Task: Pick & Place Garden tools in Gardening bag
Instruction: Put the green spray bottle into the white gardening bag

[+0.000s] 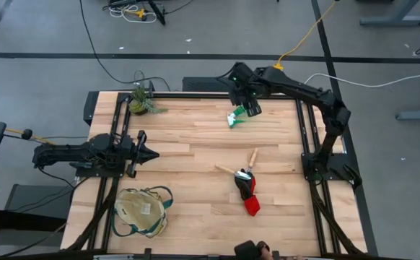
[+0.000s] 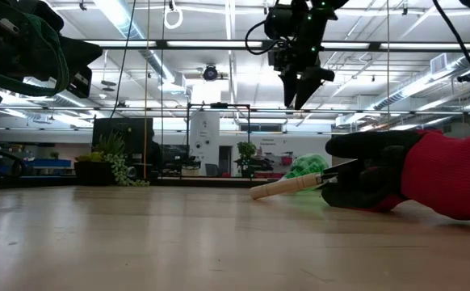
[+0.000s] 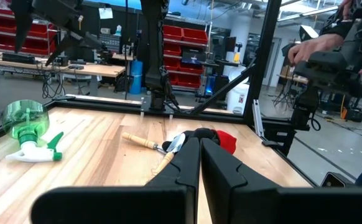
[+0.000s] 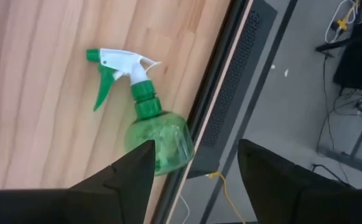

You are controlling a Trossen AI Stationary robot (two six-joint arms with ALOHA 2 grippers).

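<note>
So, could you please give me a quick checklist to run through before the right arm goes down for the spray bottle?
1. Right gripper open: ok, jaws stand part open.
2. Right gripper over the spray bottle: ok, it hangs above the bottle, not touching.
3. Bottle lying free on the table: ok, on its side near the far edge, nothing on it.
4. Left gripper out of the way: ok, shut and empty, at the left side.
5. Gardening bag ready: cannot tell, it lies floppy at the near left; how open its mouth is stays unclear.
</note>
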